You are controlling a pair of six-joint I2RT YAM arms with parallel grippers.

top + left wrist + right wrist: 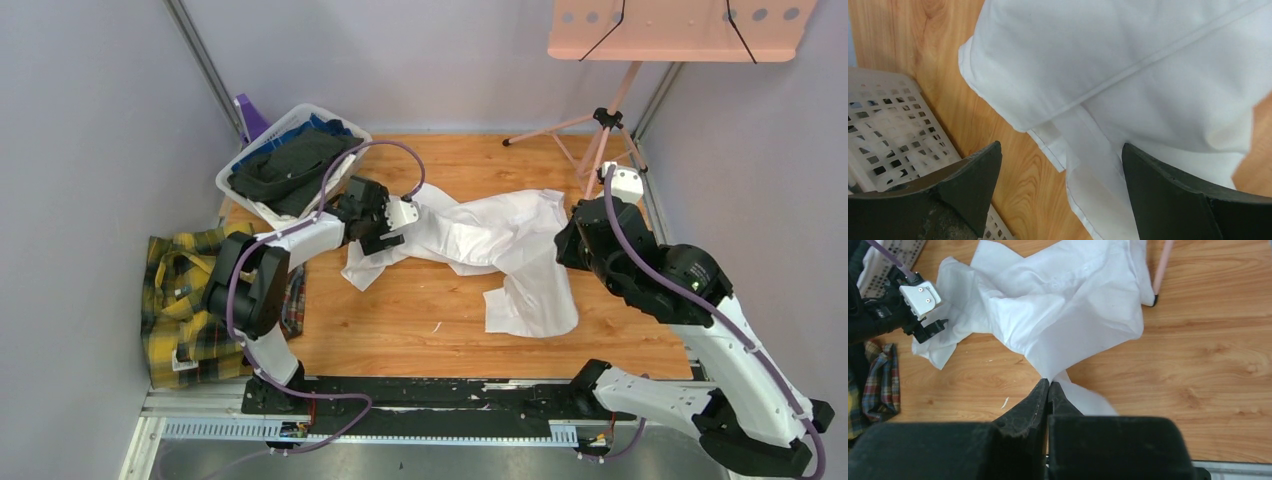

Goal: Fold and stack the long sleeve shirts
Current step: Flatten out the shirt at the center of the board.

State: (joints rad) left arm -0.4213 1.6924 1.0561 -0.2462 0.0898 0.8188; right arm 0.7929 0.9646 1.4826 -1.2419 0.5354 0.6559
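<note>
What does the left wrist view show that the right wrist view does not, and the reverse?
Only the left wrist view: a stitched seam of the white shirt, close up, beyond the open left claw. Only the right wrist view: the right claw shut on the shirt, a pink stand leg and plaid cloth. Both: the white shirt, the wooden table, the white basket and the left claw.

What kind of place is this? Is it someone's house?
Probably a robot test lab, not a house. A left arm and a right arm are mounted on a metal rail at the edge of a wooden table, with a basket of clothes and a white shirt to practise on.
</note>
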